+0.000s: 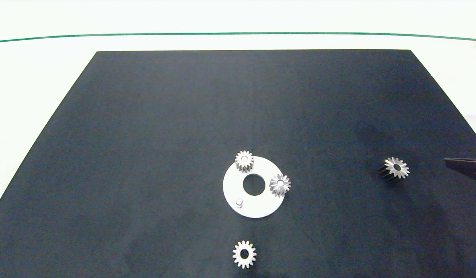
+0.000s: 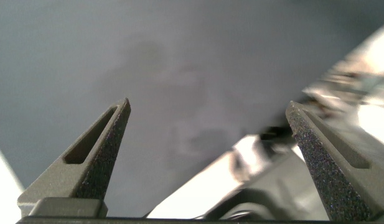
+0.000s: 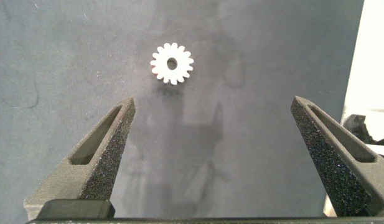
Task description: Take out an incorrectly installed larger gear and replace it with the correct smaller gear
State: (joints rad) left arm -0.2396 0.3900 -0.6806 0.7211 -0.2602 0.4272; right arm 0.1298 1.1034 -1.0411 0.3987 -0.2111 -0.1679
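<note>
Larger gear [image 1: 394, 168] first, since it tells most of the story: it lies on the dark mat at about three o'clock of the white disc, well apart from it, bright face up with dark fluted sides showing. The right wrist view shows it too [image 3: 172, 63], beyond the tips of the right gripper [image 3: 213, 109], whose jaws stand wide with nothing between them. In the head view that gripper is only a dark tip at the right edge [image 1: 467, 166], near the gear but not touching it.

Working down in size: the black mat [image 1: 145, 135] covers most of the pale surface [image 1: 37, 77]. The white disc [image 1: 230, 185], with a round centre hole, carries a blunt-toothed gear [image 1: 244, 160] at eleven o'clock, a star-toothed gear [image 1: 280, 184] at three o'clock, and a bare peg [image 1: 239, 202] at about seven o'clock. The smaller gear [image 1: 244, 254] lies flat on the mat at six o'clock of the disc, apart from it.

My judgement: the removal looks done, and the bare peg seems to wait for the smaller gear, so fetching and seating it is left.

The left gripper [image 2: 207, 109] shows only in its own view, over the mat's edge, jaws wide and empty.
</note>
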